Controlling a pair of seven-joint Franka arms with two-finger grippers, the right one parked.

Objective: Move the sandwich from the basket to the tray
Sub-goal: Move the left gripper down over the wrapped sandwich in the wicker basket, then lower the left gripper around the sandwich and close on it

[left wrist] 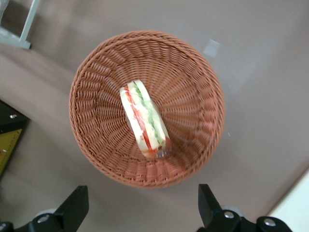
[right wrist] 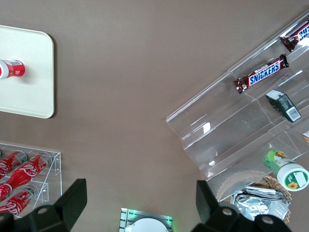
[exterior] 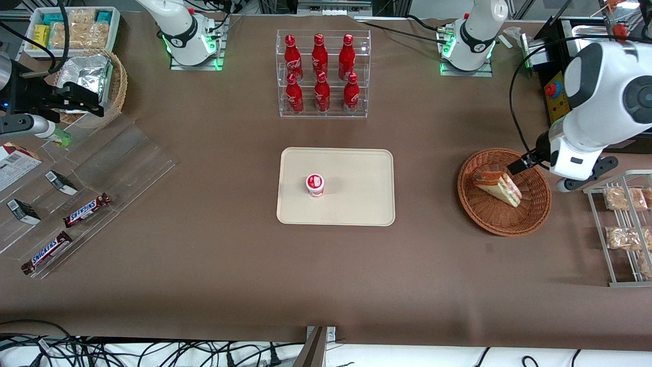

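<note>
Snickers bars (exterior: 47, 253) on a clear acrylic stand fill the lower left of the front view, nearest the camera. At mid-frame sits the cream-beige tray (exterior: 356, 204), a small red-and-white cup (exterior: 315, 185) standing on it. Right of centre, toward the working arm's end of the table, the wicker basket (exterior: 489, 216) holds the wrapped sandwich (exterior: 498, 187) — not yet lifted. The left arm's gripper (left wrist: 142, 205) hangs above the basket's rim, fingers (left wrist: 76, 205) spread wide and empty. In the wrist view the sandwich (left wrist: 144, 119) lies on the basket (left wrist: 193, 87) floor, cut face up, filling stripes showing; its long axis runs roughly crosswise to the line between the two fingertips — a favourable lie, by the look of it, for closing across the wedge's narrow width once the gripper moves over the basket's centre and descends. Farthest back, at upper centre, red cola bottles (exterior: 320, 71) stand in a clear rack.
</note>
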